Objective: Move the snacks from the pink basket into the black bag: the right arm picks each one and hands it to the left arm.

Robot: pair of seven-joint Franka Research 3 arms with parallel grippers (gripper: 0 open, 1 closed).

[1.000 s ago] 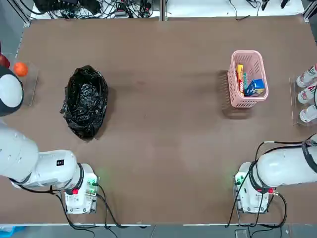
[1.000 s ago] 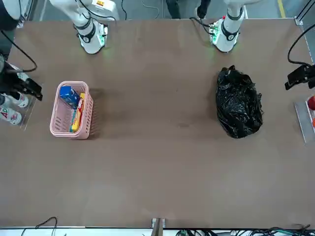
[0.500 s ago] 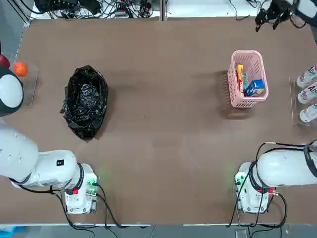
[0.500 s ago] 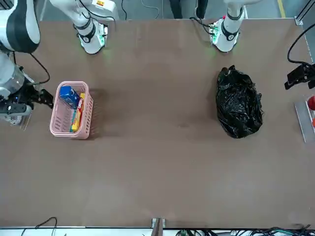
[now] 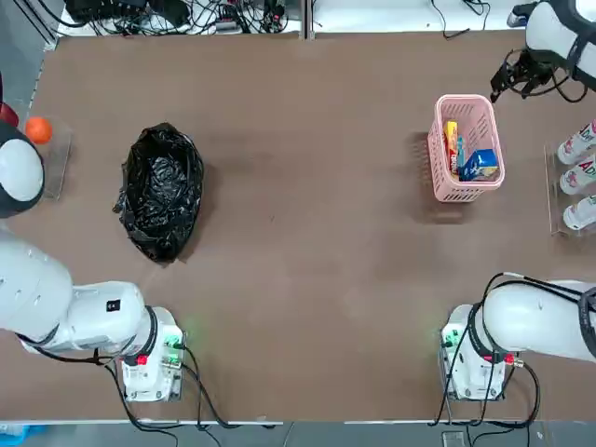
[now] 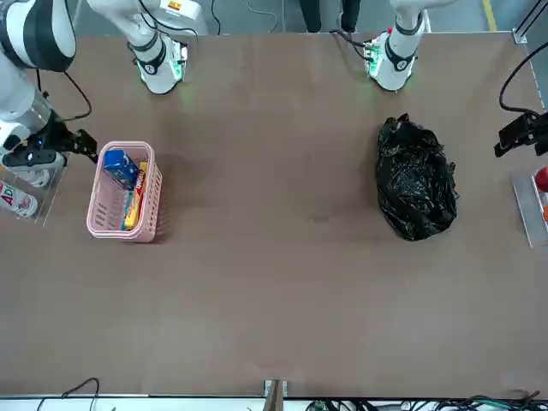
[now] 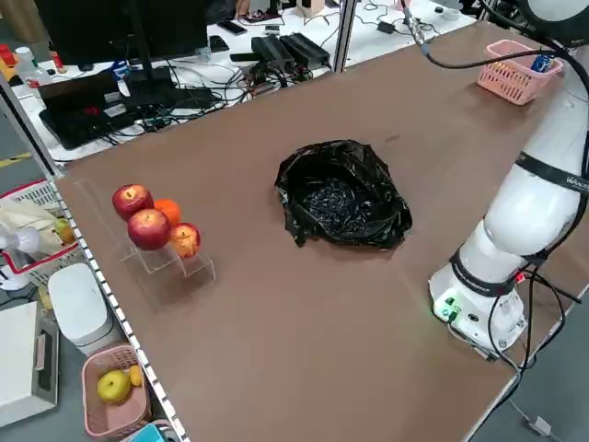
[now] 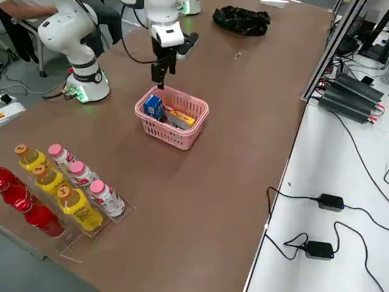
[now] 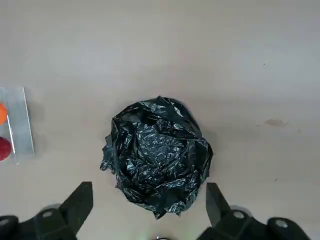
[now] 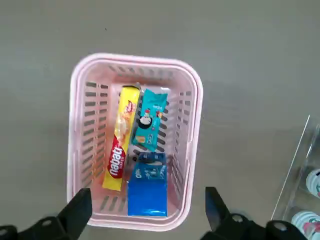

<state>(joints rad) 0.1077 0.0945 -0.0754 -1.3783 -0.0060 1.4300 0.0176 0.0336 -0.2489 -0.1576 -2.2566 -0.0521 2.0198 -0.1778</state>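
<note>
Three snacks (image 10: 142, 165) lying flat in the basket (image 10: 80, 115) on the counter (image 5: 307, 233), all untouched. Right tool (image 10: 145, 220) above it, fingers spread wide, empty. Bag (image 9: 157, 155) well apart, under the left tool (image 9: 150, 220), likewise wide open and empty.

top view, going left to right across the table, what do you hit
orange on its clear stand → black bag → pink basket holding the snacks → right gripper, open, past the basket's far corner → white bottles at the right edge
</note>
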